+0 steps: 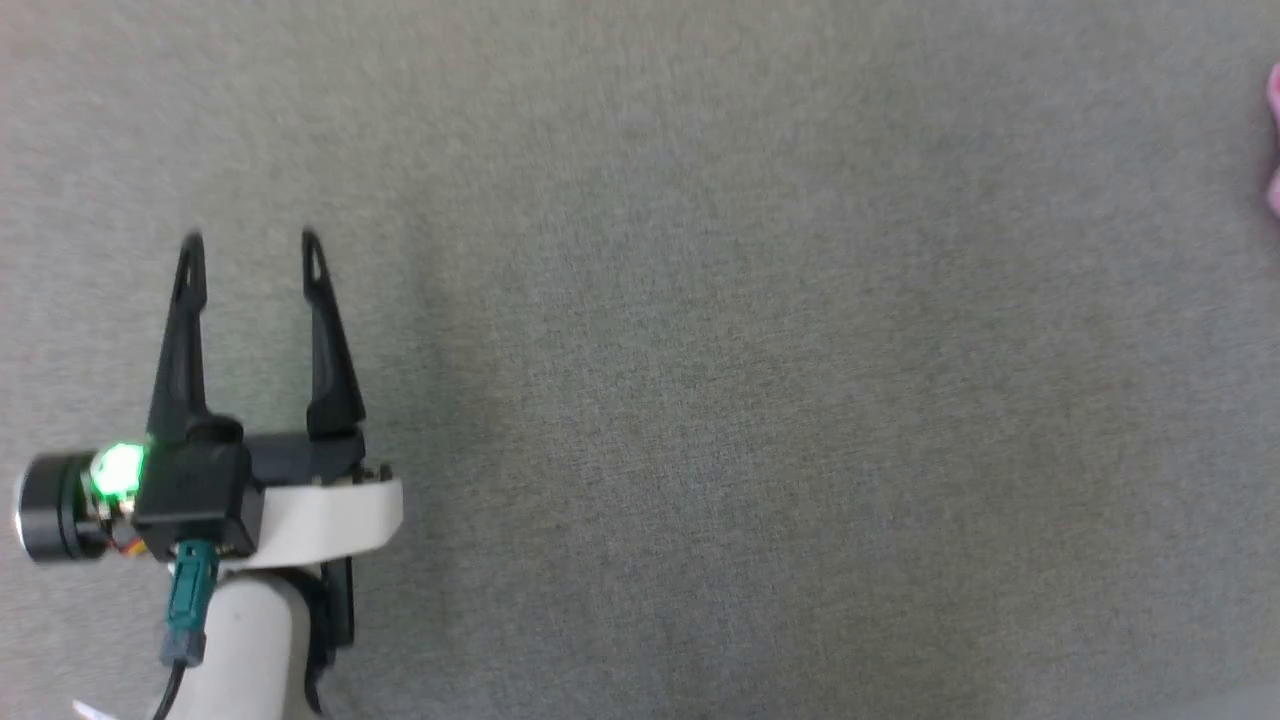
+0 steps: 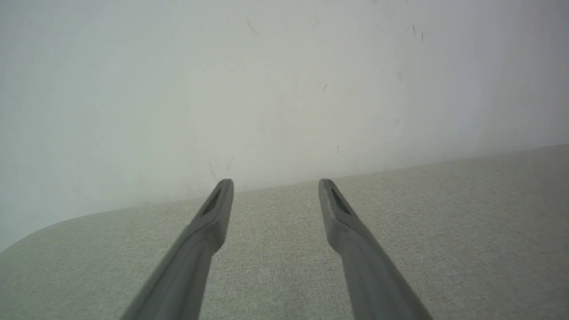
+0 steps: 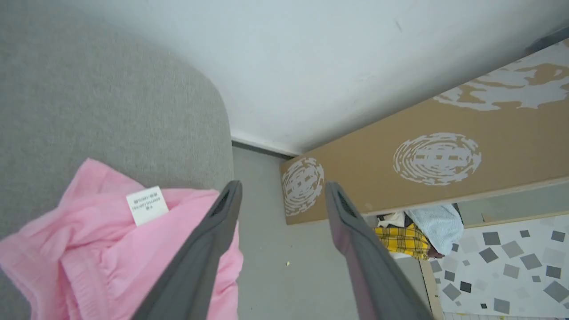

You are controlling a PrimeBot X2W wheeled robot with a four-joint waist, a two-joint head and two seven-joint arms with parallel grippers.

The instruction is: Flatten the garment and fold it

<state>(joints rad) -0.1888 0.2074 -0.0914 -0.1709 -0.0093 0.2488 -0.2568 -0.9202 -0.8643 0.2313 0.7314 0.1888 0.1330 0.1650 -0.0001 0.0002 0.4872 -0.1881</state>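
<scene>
i see garment (image 3: 102,249) crumpled lower left in right wrist view, on grey surface (image 3: 89,89) edge; right gripper (image 3: 282,189) and left gripper (image 1: 252,245) fingers apart, empty; flattening, folding not yet done

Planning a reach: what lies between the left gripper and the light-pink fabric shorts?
In the head view, bare grey cloth surface separates left gripper and light-pink shorts.

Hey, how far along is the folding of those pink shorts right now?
Done: nothing visible. The garment lies bunched at the edge of the grey surface, its label showing, neither flattened nor folded. In hand: nothing. The right gripper is open beside it, and the left gripper is open over bare surface. Remaining: spread it flat, then fold it.
</scene>
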